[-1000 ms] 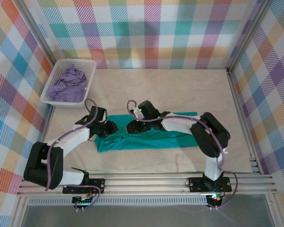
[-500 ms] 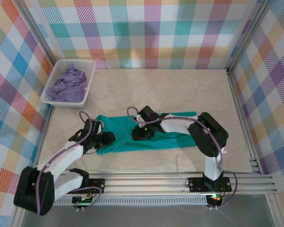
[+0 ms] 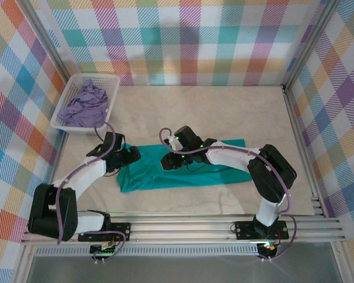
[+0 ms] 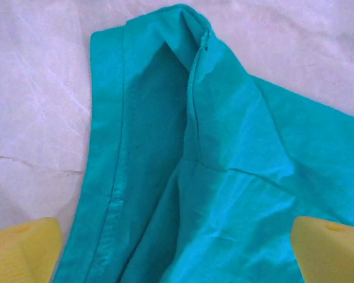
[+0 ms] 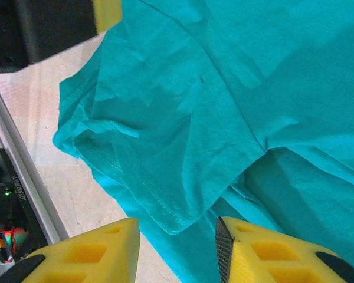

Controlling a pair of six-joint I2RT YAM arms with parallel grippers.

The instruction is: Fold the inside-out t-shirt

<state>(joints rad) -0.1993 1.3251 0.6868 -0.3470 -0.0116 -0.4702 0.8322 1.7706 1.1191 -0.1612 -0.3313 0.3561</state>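
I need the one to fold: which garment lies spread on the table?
The teal t-shirt, spread flat on the table; the purple garment sits crumpled in the white basket.

From above, the right arm [image 3: 224, 156] lies across the t-shirt [image 3: 153, 177] and hides its middle from you. The right gripper [image 3: 169, 160] is a dark lump whose fingertips you cannot separate. The left gripper [image 3: 131, 157] covers the shirt's left end likewise. Which end is the neck is too small to tell. In the left wrist view the bottom edge cuts both pads [image 4: 22, 250] down to corners, and the shirt runs off right and bottom. In the right wrist view the pads [image 5: 88, 253] are cut off below, the shirt leaves the top and right edges, and a black-and-yellow part [image 5: 41, 26] is clipped at the top-left corner. You cannot make out what the lavender garment [image 3: 82, 106] in the basket [image 3: 68, 125] is.
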